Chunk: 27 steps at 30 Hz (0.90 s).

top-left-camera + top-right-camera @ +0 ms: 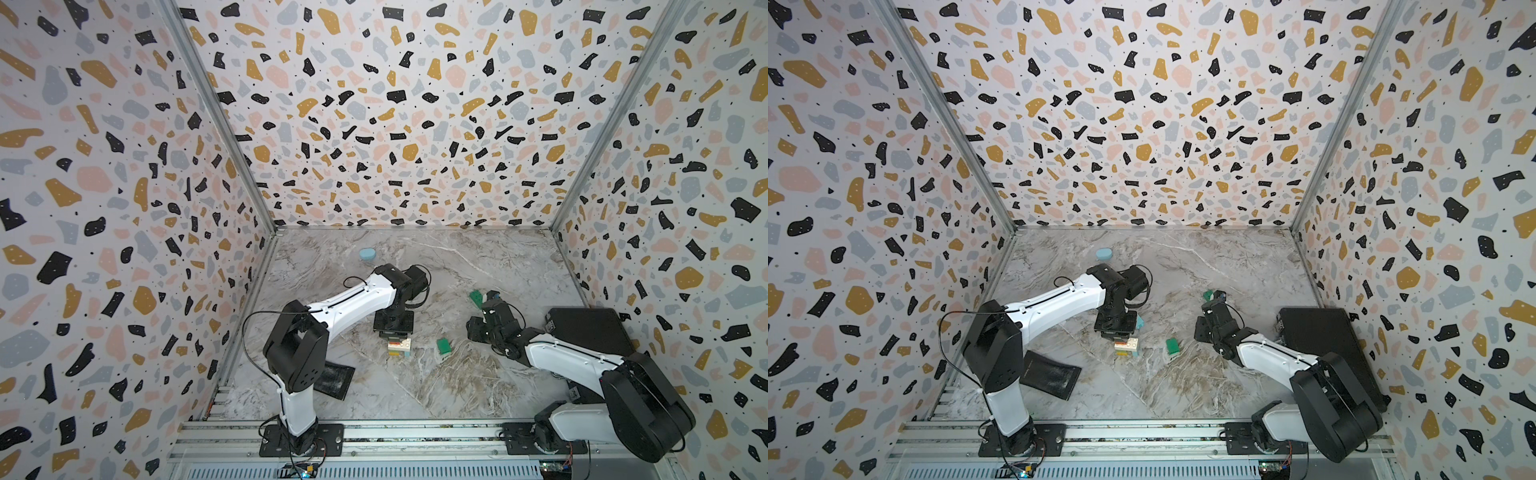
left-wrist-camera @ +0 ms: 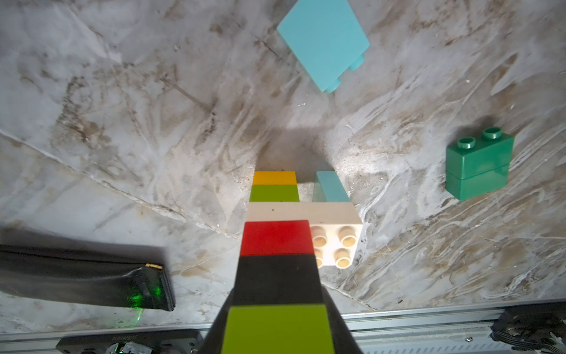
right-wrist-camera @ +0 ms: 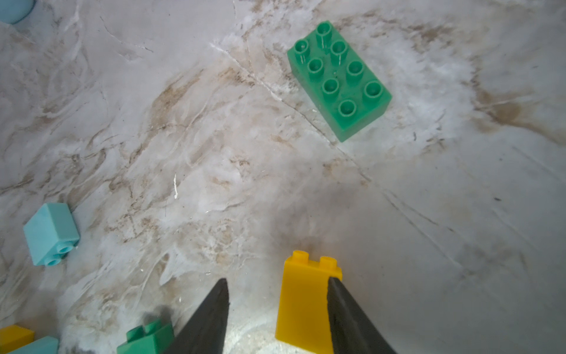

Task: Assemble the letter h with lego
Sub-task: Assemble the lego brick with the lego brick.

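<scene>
My left gripper is shut on the top lime brick of a standing lego stack. Below the lime brick come black, red, a wide white brick, lime and orange, with a light blue brick under the white one's free end. My right gripper is open near the table's right middle. A yellow brick rests against one finger, with a gap to the other. A dark green eight-stud brick lies just beyond it.
A loose light blue brick lies behind the stack. A dark green two-stud pair sits between the arms. A pale-blue oval lump lies at the back, a black wallet at the front left, and a black case on the right.
</scene>
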Available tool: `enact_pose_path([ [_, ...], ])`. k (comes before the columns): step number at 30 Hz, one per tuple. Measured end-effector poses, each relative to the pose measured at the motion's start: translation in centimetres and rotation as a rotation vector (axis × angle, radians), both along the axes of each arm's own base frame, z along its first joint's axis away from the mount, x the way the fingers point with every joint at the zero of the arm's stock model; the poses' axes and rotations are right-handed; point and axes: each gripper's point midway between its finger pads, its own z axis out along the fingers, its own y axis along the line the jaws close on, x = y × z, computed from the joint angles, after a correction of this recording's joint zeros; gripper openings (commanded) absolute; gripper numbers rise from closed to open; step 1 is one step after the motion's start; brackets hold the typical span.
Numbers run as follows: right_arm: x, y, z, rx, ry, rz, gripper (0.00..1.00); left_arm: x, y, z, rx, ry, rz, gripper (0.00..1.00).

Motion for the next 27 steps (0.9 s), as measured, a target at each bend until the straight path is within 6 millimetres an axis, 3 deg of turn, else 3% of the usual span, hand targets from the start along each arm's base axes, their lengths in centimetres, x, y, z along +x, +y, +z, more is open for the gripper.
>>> enact_pose_path([
  [27,-0.03,0.16,0.07,-0.007,-0.005,0.010,0.54,-0.57,0.66,0.04,0.025,0.023,-0.017,0.04],
])
